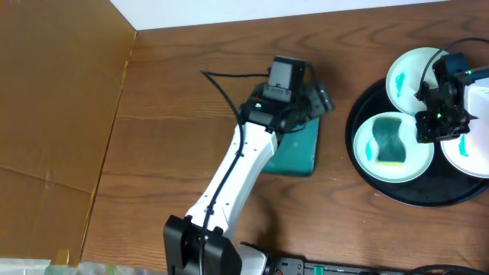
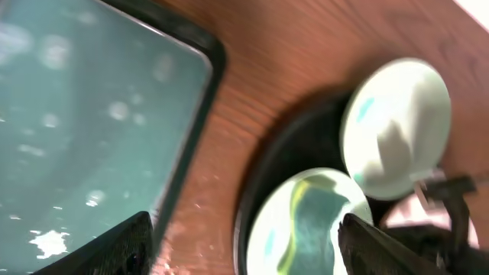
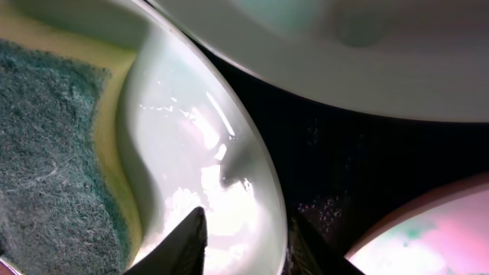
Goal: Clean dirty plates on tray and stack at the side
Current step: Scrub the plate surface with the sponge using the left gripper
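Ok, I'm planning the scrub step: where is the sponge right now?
In the overhead view the sponge lies inside the plate on the left side of the black tray, nearest the small teal tray, with the right gripper at that plate's right rim.

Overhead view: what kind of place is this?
Probably a robot lab bench, not a kitchen: wooden table, cardboard sheet alongside, white robot arm, smeared plates on a round black tray.

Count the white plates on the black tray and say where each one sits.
3. The far plate sits at the tray's back edge; the left plate, holding a sponge, is nearer; the right plate is cut off by the picture edge. None seems hidden.
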`<state>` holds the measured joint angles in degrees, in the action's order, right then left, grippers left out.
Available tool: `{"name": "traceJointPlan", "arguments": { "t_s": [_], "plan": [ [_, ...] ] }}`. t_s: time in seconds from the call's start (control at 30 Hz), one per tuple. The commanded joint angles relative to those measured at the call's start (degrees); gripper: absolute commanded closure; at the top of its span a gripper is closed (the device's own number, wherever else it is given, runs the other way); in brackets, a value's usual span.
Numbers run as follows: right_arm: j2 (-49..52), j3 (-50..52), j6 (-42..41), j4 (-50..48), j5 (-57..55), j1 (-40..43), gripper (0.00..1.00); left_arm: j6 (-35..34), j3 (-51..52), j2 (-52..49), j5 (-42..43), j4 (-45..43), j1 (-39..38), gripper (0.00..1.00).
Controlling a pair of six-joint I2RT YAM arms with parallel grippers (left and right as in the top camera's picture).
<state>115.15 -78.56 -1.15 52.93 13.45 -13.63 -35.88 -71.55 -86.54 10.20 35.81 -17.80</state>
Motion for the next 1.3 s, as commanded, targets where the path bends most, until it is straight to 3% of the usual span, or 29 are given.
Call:
{"name": "traceJointPlan", "arguments": {
  "t_s": [0.0, 0.13, 0.37, 0.5, 0.63, 0.87, 0.97, 1.1, 1.27],
  "plan": [
    [0.3, 1.0, -0.6, -0.5, 0.1, 0.0, 0.66, 1.5, 0.8, -1.4, 1.4, 0.1, -2.3, 0.22],
    [0.3, 2.4, -1.5, -1.3, 0.1, 0.0, 0.7, 1.5, 0.8, -3.4, 1.4, 0.0, -4.5, 0.28],
    [0.3, 2.3, -3.6, -4.2, 0.1, 0.5, 0.99, 1.4, 0.8, -5.9, 4.2, -2.3, -7.5, 0.45],
    [0.3, 2.1, -3.5, -4.3, 0.1, 0.6, 0.99, 1.6, 0.8, -8.4, 4.9, -4.2, -10.0, 0.57],
    [0.3, 2.1, -3.5, -4.3, 0.1, 0.6, 0.98, 1.8, 0.8, -12.8, 4.9, -5.9, -12.7, 0.56],
    [0.3, 2.1, -3.5, -4.3, 0.1, 0.5, 0.94, 1.8, 0.8, -16.4, 6.9, -6.2, -16.8, 0.27],
    [0.3, 2.1, -3.5, -4.3, 0.2, 0.5, 0.94, 1.8, 0.8, -16.4, 5.5, -7.3, -18.1, 0.26],
    [0.3, 2.1, -3.6, -4.3, 0.2, 0.5, 0.96, 1.7, 0.8, -16.5, -2.5, -8.1, -20.3, 0.27],
    [0.3, 2.1, -3.6, -4.3, 0.2, 0.5, 0.99, 0.5, 0.8, -16.5, -7.6, -10.3, -23.1, 0.33]
  ]
}}
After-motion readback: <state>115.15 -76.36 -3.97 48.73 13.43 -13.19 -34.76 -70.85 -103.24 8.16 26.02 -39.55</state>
